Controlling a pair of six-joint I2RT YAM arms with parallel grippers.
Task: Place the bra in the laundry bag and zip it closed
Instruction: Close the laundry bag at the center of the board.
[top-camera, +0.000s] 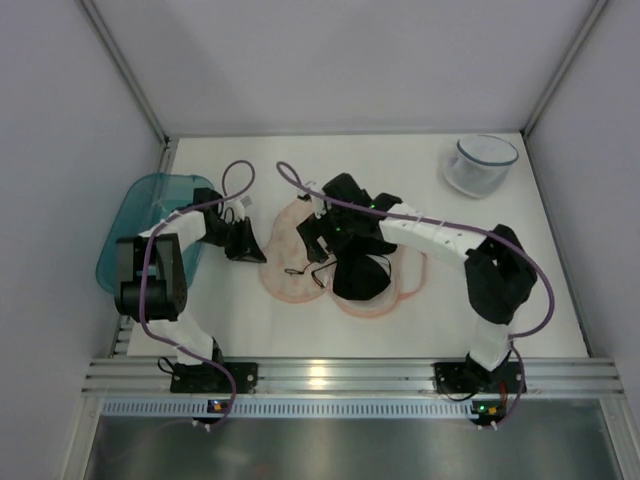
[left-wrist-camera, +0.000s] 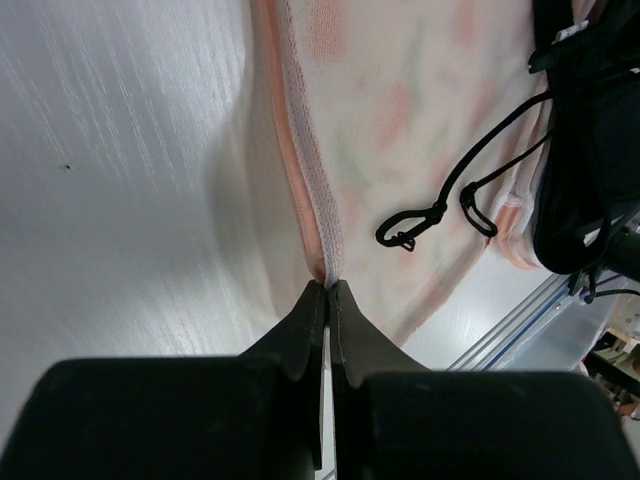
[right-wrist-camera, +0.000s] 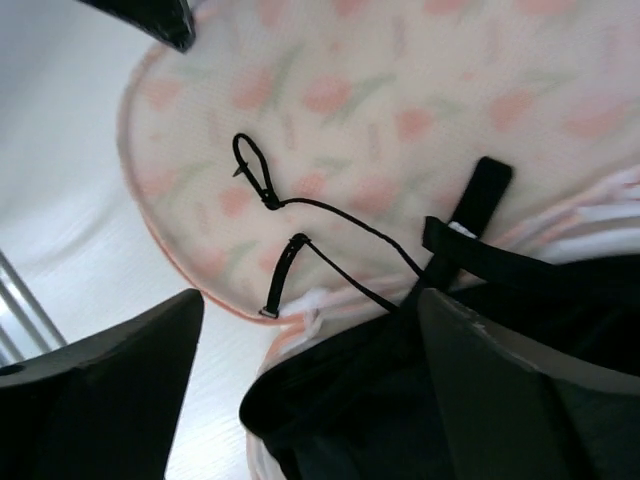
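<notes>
Presently, the bra (top-camera: 360, 278) is being settled into the opened laundry bag (top-camera: 285, 250).
The bag's pink edging is being pinched by the clenched left gripper (left-wrist-camera: 327, 288), while the right gripper (right-wrist-camera: 310, 300) is being hovered, fingers spread and empty, above the cups, which are lying over the lobe nearer the right arm; the thin straps (right-wrist-camera: 272, 200) are trailing across the other lobe. Those straps are probably best being gathered inward first, so that nothing is being snagged once the zip is run.
</notes>
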